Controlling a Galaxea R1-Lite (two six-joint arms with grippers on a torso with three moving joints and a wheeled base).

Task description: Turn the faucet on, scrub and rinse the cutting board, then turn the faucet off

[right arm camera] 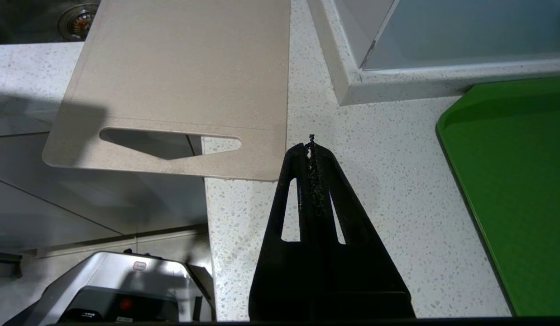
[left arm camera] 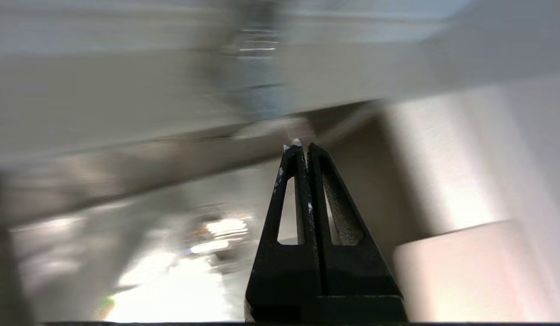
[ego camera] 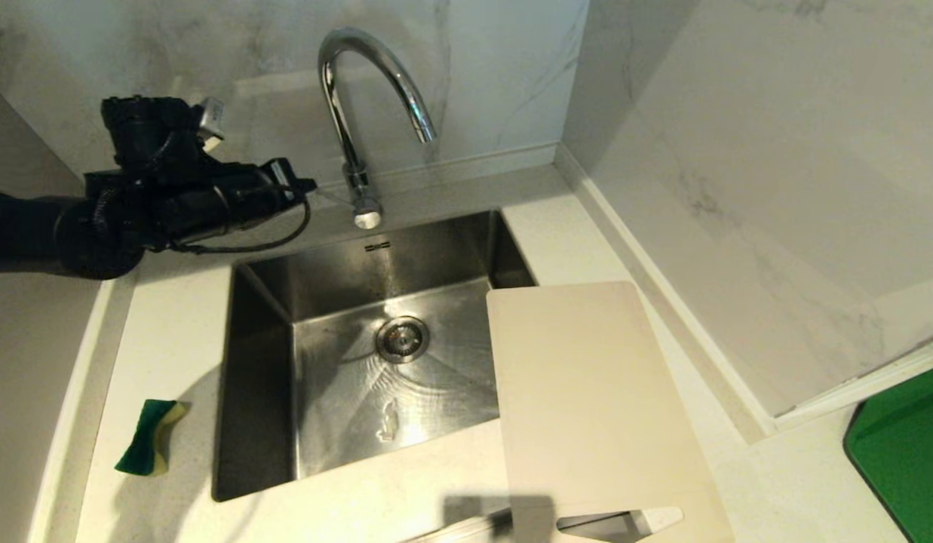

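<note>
Left gripper [ego camera: 304, 183] is up at about 10 o'clock of the sink [ego camera: 270, 317], jaws pressed together and holding nothing, tips just to the 9 o'clock side of the faucet [ego camera: 360, 113] base, apart from it as far as the head view shows. Faucet stands at 12 o'clock of the sink, no water running. Cutting board [ego camera: 587, 407] lies flat on the bench [ego camera: 179, 317] at 3 to 4 o'clock of the sink, its far left corner overhanging the basin, slot-handle end sticking out past the bench's near edge. Right gripper [right arm camera: 310, 147] hangs over the bench just beside the board's handle end, jaws closed on nothing. Green-yellow sponge [ego camera: 149, 436] at 8 o'clock of the sink. Green board [ego camera: 907, 452] well off at 4 o'clock.
</note>
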